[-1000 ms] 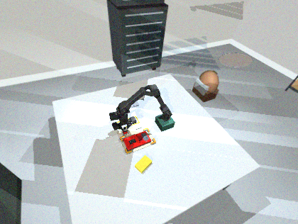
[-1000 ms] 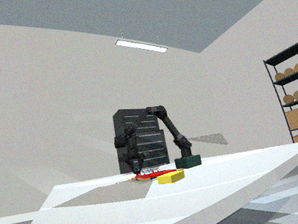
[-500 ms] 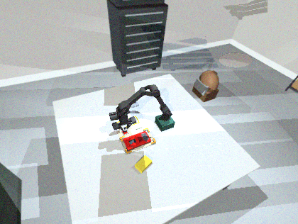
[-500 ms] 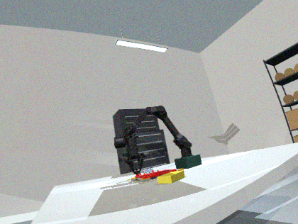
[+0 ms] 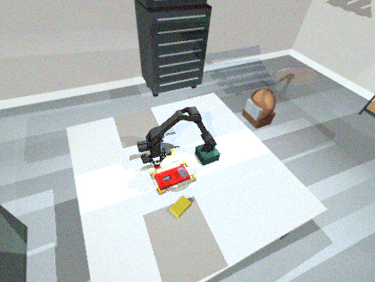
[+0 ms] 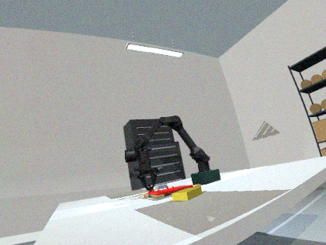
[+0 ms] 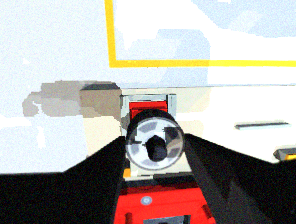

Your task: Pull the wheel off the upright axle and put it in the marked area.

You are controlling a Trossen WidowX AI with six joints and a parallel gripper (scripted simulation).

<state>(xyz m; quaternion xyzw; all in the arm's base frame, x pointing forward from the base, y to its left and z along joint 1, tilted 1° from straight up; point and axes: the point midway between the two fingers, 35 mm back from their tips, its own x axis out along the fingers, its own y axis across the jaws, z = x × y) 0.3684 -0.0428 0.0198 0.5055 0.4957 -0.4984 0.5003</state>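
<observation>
White and patchy grey, the table [image 5: 250, 196] fills the middle of the top view, with a dark drawer cabinet [image 5: 173, 42] against the pale wall at upper centre. In the wrist view a yellow outline [image 7: 200, 63] crosses the upper frame. At lower centre the gripper [image 7: 155, 150] is clamped on the wheel [image 7: 154, 140], one dark finger [image 7: 107, 165] pressing each side, about half spread, above the red base [image 7: 165, 200].
</observation>
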